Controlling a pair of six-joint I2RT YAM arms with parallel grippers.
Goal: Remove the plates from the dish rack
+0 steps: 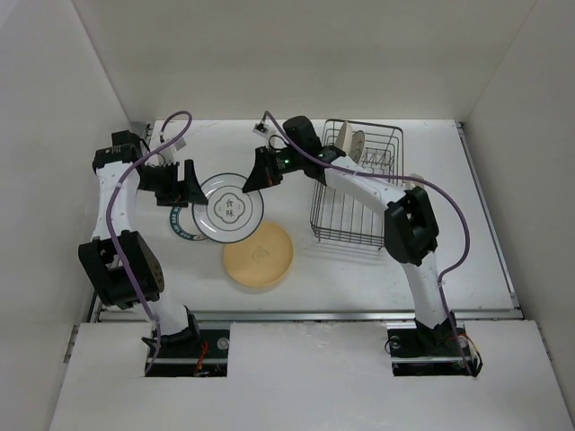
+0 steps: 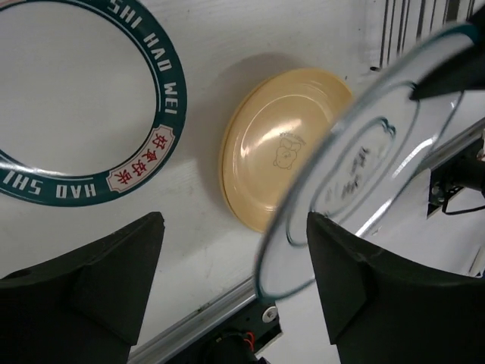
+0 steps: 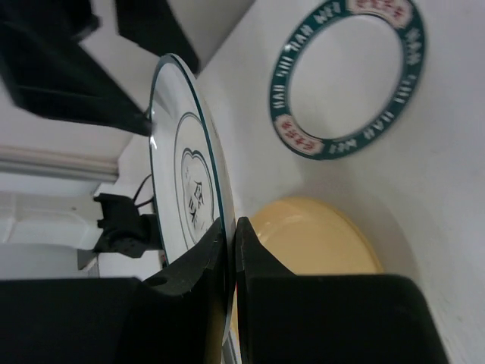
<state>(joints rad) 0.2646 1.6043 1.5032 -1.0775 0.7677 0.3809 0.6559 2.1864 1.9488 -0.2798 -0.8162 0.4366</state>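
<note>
My right gripper [image 1: 261, 176] is shut on the rim of the white plate with a thin dark rim and centre motif [image 1: 229, 209] and holds it tilted above the table; its grip shows in the right wrist view [image 3: 229, 236]. My left gripper [image 1: 183, 185] is open at that plate's left edge, and the plate's rim [image 2: 303, 250] lies between its fingers [image 2: 364, 288]. The teal-rimmed plate [image 1: 181, 230] lies flat, partly under the held plate. The yellow-orange plate [image 1: 259, 255] lies flat in front. The dish rack [image 1: 346, 239] holds a cream plate [image 1: 341, 136] upright at its far end.
The rack stands right of the plates, with the right arm reaching past its left side. The table's metal front edge [image 1: 305, 315] runs just beyond the yellow plate. White walls enclose the table at the left, back and right.
</note>
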